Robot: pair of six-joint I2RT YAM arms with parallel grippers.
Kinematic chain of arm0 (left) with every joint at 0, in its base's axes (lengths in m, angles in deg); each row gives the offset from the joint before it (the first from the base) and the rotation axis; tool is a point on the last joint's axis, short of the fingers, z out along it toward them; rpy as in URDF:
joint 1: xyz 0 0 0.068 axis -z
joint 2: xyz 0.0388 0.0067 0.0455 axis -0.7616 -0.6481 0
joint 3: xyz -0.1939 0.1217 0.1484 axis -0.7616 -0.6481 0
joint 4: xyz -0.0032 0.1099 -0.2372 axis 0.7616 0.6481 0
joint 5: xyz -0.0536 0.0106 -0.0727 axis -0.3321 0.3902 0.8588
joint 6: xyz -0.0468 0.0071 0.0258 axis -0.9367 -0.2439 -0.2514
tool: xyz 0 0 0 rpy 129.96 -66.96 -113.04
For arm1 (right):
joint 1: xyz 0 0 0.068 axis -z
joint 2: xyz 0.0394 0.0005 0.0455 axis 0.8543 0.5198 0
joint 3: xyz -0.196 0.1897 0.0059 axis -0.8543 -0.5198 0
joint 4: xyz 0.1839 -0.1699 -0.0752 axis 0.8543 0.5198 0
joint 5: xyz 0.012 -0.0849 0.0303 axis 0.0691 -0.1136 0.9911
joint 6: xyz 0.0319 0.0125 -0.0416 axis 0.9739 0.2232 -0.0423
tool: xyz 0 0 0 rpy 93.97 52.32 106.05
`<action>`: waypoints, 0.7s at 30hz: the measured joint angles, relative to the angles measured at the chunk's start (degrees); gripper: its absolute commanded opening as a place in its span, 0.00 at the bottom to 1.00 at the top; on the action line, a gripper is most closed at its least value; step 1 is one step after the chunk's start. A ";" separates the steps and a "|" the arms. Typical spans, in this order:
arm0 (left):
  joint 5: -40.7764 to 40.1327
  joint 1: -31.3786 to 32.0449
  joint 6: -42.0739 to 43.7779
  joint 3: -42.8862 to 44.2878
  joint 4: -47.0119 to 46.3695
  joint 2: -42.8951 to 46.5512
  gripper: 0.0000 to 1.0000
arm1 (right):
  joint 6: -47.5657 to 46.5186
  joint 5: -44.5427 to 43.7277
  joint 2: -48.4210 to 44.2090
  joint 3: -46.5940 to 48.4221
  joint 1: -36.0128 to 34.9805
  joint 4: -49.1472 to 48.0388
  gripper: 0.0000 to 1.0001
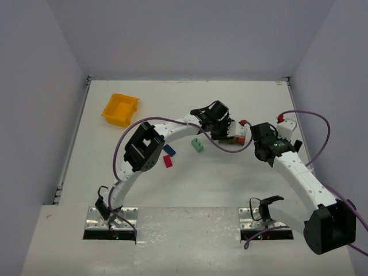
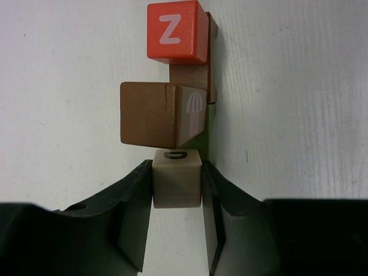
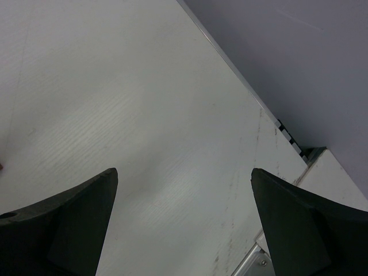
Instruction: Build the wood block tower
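White tabletop (image 1: 190, 190), faintly streaked, was boxed on 3 sides by plain pale lavender-grey walls: back wall (image 1: 190, 34), left wall (image 1: 34, 86), right wall (image 1: 339, 63). Metal rail (image 1: 72, 144) ran along table's left edge. Light was even, shadows soft.

The left arm (image 1: 178, 131), on the side of the yellow tray (image 1: 119, 109), and the right arm (image 1: 299, 172), far from that tray, are white curved links with black joint housings, purple cables (image 1: 121, 142), silver base plates (image 1: 112, 217) and matte black wedge fingers (image 3: 75, 224).
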 measured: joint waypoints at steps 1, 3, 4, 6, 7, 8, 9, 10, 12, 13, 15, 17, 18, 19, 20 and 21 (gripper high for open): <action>-0.01 0.00 0.08 -0.08 0.01 0.00 0.34 | 0.00 0.00 0.01 0.00 0.00 0.01 0.99; -0.04 0.00 0.33 -0.20 0.10 0.00 0.34 | 0.00 0.00 0.06 0.00 0.00 0.01 0.99; -0.02 0.00 0.42 -0.27 0.10 0.00 0.34 | -0.02 0.00 0.09 0.00 0.00 0.00 0.99; -0.03 0.00 0.62 -0.32 0.10 0.00 0.34 | -0.02 0.00 0.20 0.00 -0.02 -0.01 0.99; -0.01 0.00 0.74 -0.32 0.10 0.00 0.34 | -0.02 0.00 0.32 0.00 0.00 0.00 0.99; -0.01 0.00 0.79 -0.33 0.10 0.00 0.34 | -0.02 0.00 0.51 0.00 0.00 0.02 0.99; -0.01 0.00 0.84 -0.34 0.10 0.00 0.34 | -0.02 0.00 0.71 0.00 0.00 0.06 0.99; 0.00 0.00 0.88 -0.35 0.10 0.00 0.34 | -0.02 0.00 0.93 0.00 0.00 0.13 0.99; 0.01 0.00 0.93 -0.36 0.10 0.00 0.34 | -0.02 0.00 1.33 0.00 -0.02 0.29 0.99; 0.01 0.00 0.93 -0.36 0.09 0.00 0.34 | -0.02 0.00 1.45 0.00 -0.01 0.37 0.99; 0.01 0.00 0.91 -0.36 0.08 0.00 0.33 | -0.02 0.00 1.64 0.00 0.00 0.45 0.99; -0.01 0.00 0.91 -0.36 0.10 0.00 0.32 | -0.02 0.00 1.69 0.00 0.00 0.50 0.99; 0.00 0.00 0.91 -0.36 0.10 0.00 0.32 | -0.02 0.00 1.70 0.00 0.00 0.54 0.99; 0.01 0.00 0.91 -0.36 0.10 0.00 0.32 | -0.02 0.00 1.70 0.00 0.00 0.57 0.99; 0.01 0.00 0.91 -0.36 0.10 0.00 0.32 | -0.02 0.00 1.70 0.00 0.00 0.60 0.99; 0.01 0.00 0.91 -0.36 0.10 0.00 0.32 | -0.02 0.00 1.70 0.00 0.00 0.59 0.99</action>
